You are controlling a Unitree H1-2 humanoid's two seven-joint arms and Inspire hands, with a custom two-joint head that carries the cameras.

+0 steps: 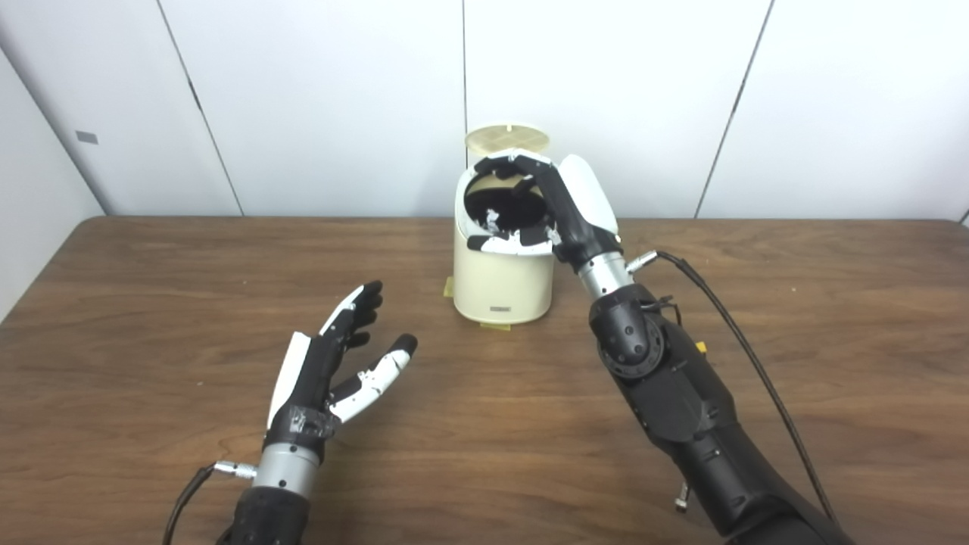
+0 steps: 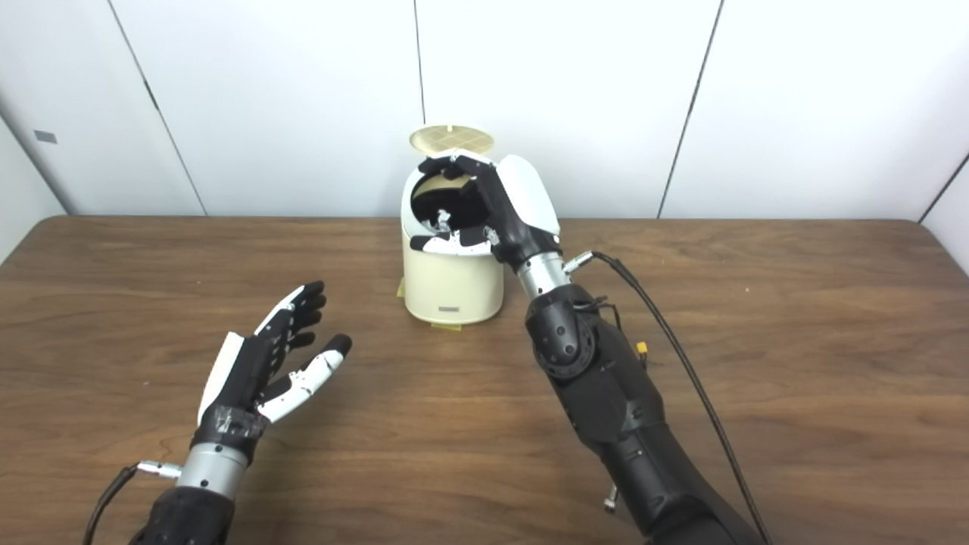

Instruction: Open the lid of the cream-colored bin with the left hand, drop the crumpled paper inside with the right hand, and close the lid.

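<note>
The cream-colored bin (image 1: 500, 280) stands at the middle back of the wooden table (image 1: 484, 454). Its round lid (image 1: 507, 138) is tipped up and back, leaving the dark opening uncovered. My right hand (image 1: 560, 204) arches over the opening from the right, fingers spread across the rim and thumb along the front edge, closing. Inside the opening, under that hand, a small white crumpled bit (image 1: 492, 221) shows, which looks like the paper. My left hand (image 1: 333, 371) hovers low over the table at front left, well clear of the bin, open with its palm turned right.
A black cable (image 1: 727, 318) loops from my right wrist over the table on the right. Yellow tape tabs (image 1: 448, 288) stick out under the bin's base. White wall panels stand right behind the bin.
</note>
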